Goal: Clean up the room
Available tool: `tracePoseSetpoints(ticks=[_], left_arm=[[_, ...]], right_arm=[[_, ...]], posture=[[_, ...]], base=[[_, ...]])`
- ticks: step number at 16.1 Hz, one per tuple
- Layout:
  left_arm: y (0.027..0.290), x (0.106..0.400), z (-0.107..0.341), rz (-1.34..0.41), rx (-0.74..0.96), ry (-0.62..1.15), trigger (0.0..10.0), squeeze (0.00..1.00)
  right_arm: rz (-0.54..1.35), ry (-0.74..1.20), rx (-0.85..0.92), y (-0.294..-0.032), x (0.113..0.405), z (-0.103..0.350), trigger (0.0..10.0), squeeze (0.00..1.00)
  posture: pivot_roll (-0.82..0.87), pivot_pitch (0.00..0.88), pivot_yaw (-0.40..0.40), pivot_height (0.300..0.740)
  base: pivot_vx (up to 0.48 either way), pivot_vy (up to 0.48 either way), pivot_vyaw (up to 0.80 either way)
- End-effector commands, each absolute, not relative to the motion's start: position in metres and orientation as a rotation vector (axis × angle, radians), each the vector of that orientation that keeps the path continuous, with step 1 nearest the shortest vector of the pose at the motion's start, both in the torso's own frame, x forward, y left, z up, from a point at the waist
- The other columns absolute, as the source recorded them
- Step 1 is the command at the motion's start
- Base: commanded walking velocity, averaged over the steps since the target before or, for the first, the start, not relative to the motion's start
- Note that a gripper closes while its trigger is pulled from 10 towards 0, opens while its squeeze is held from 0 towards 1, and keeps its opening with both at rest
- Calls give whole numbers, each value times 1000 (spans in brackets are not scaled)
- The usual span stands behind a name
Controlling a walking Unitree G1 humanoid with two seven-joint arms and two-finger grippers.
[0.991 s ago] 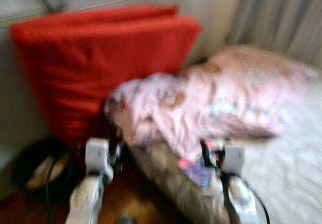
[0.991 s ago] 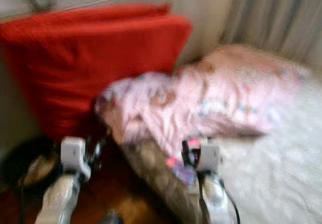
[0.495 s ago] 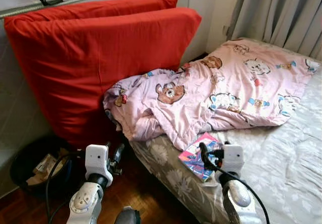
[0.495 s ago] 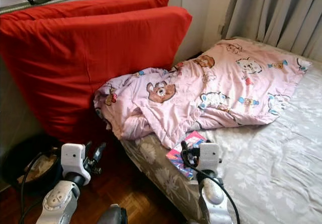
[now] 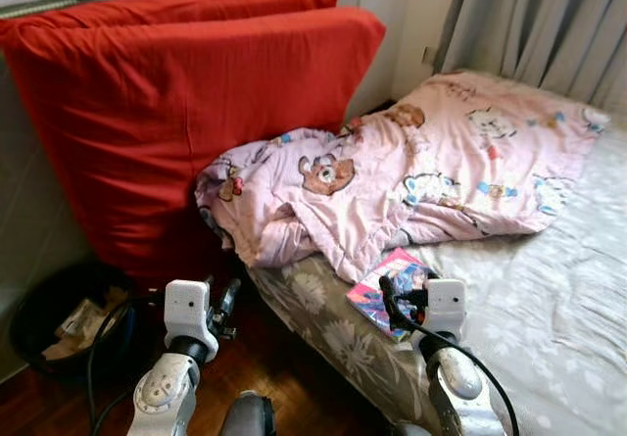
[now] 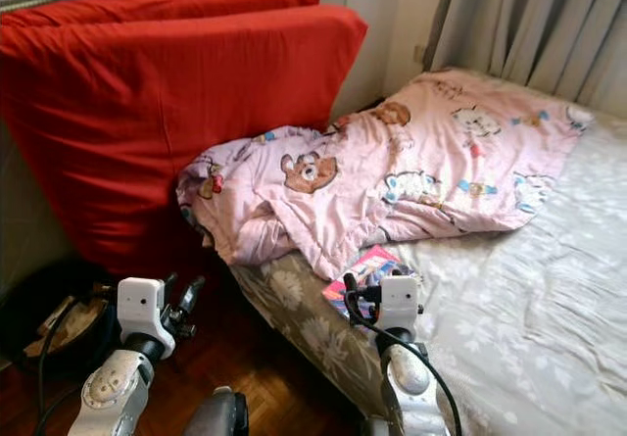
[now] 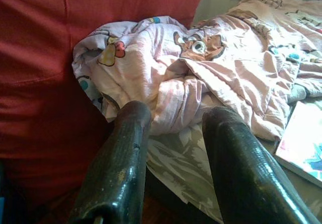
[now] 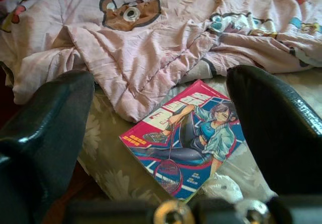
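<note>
A colourful comic book (image 8: 187,132) lies on the grey floral bed sheet (image 5: 549,299), near the bed's edge and just below a rumpled pink cartoon-bear blanket (image 5: 392,181). My right gripper (image 8: 161,80) hovers open just short of the book, its two black fingers apart on either side of it. My left gripper (image 7: 177,111) is open and holds nothing. It is held low over the wooden floor beside the bed, pointing at the blanket's bunched end and the red cushions (image 5: 186,113).
Two big red cushions lean against the wall at the left. A black bin (image 5: 54,318) with paper scraps stands on the floor below them. Grey curtains (image 5: 549,15) hang behind the bed at the right. Dark parquet (image 5: 284,377) shows between bin and bed.
The picture was blurred a second ago and is now steady, shifted only slightly. Both arms have moved down a little and the book and blanket lie as before.
</note>
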State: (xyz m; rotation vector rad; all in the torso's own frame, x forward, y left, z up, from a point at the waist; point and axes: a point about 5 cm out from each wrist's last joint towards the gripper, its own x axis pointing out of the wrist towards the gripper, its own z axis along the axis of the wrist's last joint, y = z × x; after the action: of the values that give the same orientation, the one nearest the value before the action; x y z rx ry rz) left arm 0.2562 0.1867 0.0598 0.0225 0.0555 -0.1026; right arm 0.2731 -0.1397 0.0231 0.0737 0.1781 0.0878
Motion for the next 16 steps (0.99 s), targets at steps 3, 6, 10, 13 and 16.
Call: tracePoseSetpoints(ticks=[3, 6, 10, 13, 16], left_arm=[[188, 258, 59, -103, 11, 67, 10000, 0], [187, 258, 59, -104, 11, 70, 10000, 0], [187, 257, 59, -104, 14, 74, 10000, 0], [189, 257, 60, -101, 15, 73, 10000, 0], [186, 257, 60, -113, 16, 75, 10000, 0]], right_arm=[[95, 193, 75, -139, 272, 20, 10000, 0], [109, 202, 80, -138, 270, 18, 10000, 0], [135, 207, 75, -135, 269, 16, 10000, 0], [177, 189, 65, -130, 267, 18, 10000, 0], [176, 197, 77, -130, 267, 17, 10000, 0]], posture=[[4, 48, 7, 634], [3, 51, 7, 634], [9, 55, 6, 634], [8, 55, 7, 634], [10, 55, 10, 634]], base=[[0, 0, 0], [0, 0, 0], [0, 0, 0], [0, 0, 533], [0, 0, 771]])
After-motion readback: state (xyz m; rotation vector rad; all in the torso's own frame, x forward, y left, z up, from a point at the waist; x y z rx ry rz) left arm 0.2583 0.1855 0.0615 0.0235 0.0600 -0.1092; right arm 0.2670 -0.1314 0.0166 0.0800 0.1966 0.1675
